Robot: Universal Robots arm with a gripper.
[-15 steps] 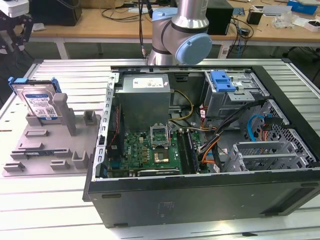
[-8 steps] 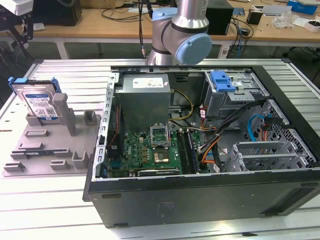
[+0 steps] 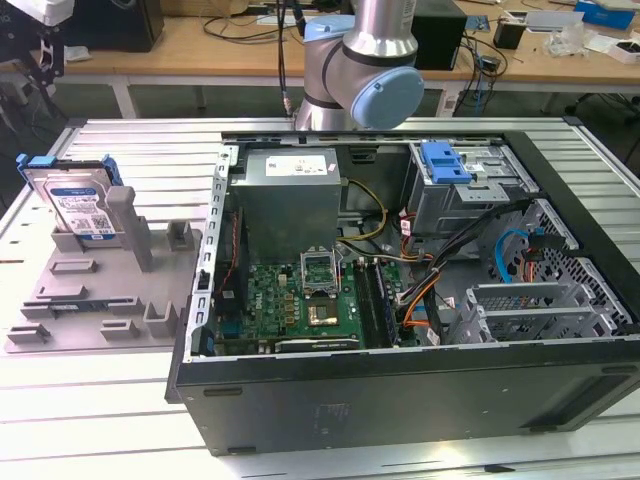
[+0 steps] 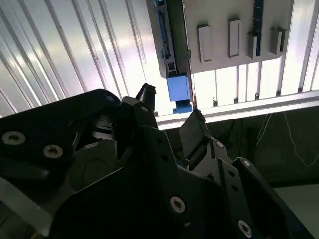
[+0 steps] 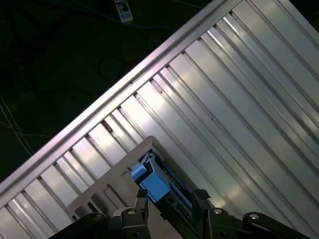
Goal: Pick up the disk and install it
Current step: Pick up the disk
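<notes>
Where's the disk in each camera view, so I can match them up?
Exterior view: the disk stands in the grey fixture, at the exterior view's left.
Second wrist view: its blue end shows just beyond the open gripper.
First wrist view: its blue end, just beyond the gripper.
Shared landmark: the grey fixture.

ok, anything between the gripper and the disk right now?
Nothing: in both wrist views the stretch is bare. The open gripper hangs over the blue carrier end of the disk, which stands in its grey holder, with no object in between.
</notes>
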